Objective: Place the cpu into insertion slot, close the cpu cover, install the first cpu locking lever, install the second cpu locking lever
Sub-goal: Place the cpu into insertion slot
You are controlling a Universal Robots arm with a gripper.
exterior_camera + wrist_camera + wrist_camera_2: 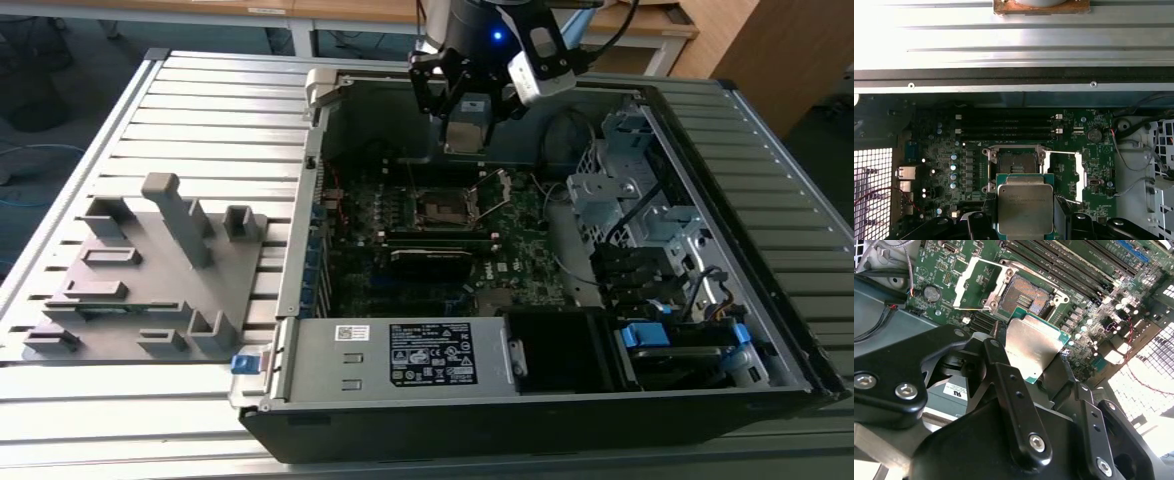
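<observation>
My gripper (465, 128) hangs inside the open computer case, above the motherboard, shut on the cpu (463, 136). The cpu (1031, 347) is a flat square chip with a dull silver top and green edge, held by two opposite sides between the black fingers (998, 356). In both wrist views it hovers just short of the insertion slot (1024, 297), not touching it. The insertion slot (1016, 162) lies bare, dark in the middle with a metal rim. The cpu cover (976, 282) is swung open to one side of the slot (438, 208). In the first wrist view the cpu (1025, 207) sits between my gripper (1026, 222) fingers.
The case wall (314, 200) and a drive cage (641, 210) flank the motherboard; the power supply (400, 355) lies at the front. Memory slots (1009, 127) run beside the socket. Loose cables (1134, 160) hang near the board's edge. A grey fixture block (134, 270) stands at the exterior view's left.
</observation>
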